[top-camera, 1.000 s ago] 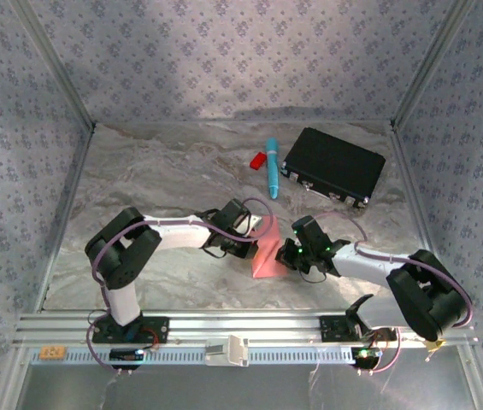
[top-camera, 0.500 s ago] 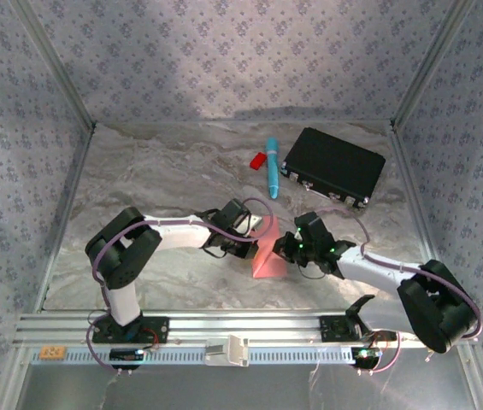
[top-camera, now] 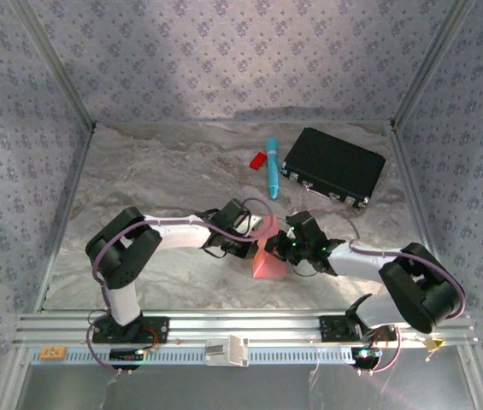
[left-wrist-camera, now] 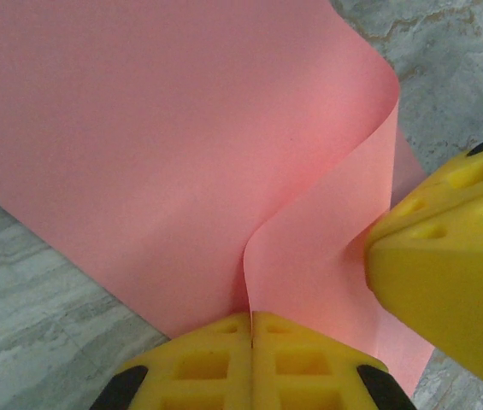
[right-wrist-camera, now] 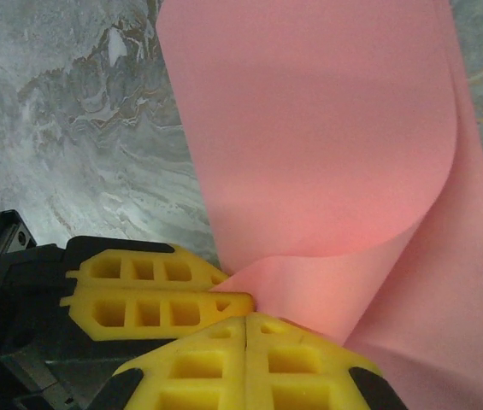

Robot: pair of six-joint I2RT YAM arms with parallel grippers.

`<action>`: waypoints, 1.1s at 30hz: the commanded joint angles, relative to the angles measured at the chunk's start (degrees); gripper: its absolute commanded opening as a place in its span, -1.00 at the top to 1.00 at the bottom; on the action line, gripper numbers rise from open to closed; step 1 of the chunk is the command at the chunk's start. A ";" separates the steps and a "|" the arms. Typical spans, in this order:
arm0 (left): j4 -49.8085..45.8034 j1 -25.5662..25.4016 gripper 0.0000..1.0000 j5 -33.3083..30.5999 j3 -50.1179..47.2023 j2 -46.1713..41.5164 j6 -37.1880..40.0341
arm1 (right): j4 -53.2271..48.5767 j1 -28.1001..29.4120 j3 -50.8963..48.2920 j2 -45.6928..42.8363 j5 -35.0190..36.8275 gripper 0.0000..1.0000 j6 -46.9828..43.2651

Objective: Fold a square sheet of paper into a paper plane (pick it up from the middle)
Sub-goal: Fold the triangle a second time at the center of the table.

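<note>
Pink square sheet of paper [left-wrist-camera: 181, 154] within left claw [left-wrist-camera: 251, 323] and right claw [right-wrist-camera: 248, 323]

A grey marbled bench [top-camera: 156, 171] is being enclosed at the back and both sides by walls [top-camera: 241, 60] papered in a small floral print. A black case [top-camera: 333, 165] with metal latches is being carried flat, set at an angle, on the far right part of the bench. Just to its left a blue pen [top-camera: 272, 167] is being shown lying lengthwise, with a small red plastic piece [top-camera: 258, 160] just beside it. At the near edge, a white block [top-camera: 237, 349] and an orange tag [top-camera: 51, 351] are being borne by an aluminium rail [top-camera: 224, 327].
</note>
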 commanded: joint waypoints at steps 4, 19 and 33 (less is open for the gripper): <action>-1.41 0.05 1.00 0.56 0.44 2.05 1.16 | 3.06 0.38 1.67 1.97 -1.93 1.00 0.77; -1.80 0.10 1.00 0.84 0.58 2.67 1.34 | 2.62 0.43 -3.39 4.21 0.83 1.00 1.95; -2.42 0.03 1.00 0.98 0.76 2.86 1.52 | 0.88 -2.82 -0.39 0.69 -0.96 1.00 0.48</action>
